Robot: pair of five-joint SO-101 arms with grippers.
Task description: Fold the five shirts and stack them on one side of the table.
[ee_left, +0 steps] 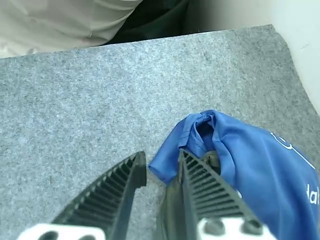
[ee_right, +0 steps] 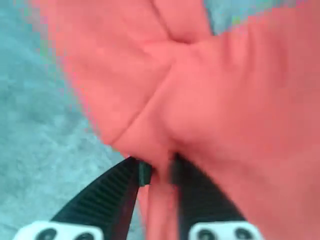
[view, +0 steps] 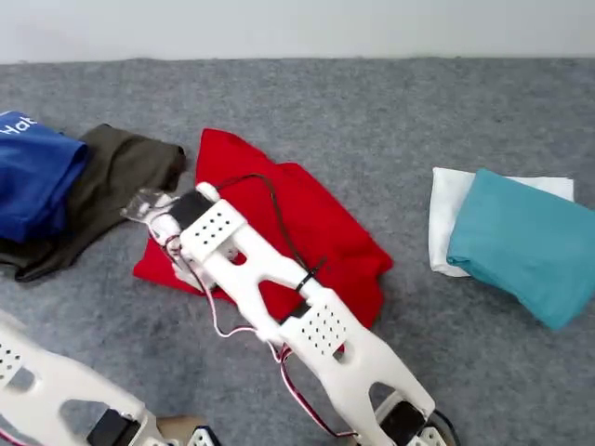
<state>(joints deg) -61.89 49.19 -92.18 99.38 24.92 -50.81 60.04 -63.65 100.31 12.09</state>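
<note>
Inside right end effector [ee_right: 159, 169], red shirt [ee_right: 225, 90]

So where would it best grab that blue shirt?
On the blue shirt, probably the puckered corner nearest the left hand, approached from the bare table side: the cloth bunches up there, giving a raised fold to pinch.

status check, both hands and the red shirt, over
Right hand shut on crumpled red cloth shirt, mid-table. Left hand open beside bunched blue cloth shirt. Folded teal cloth shirt lies on white cloth shirt, apart from red one.
</note>
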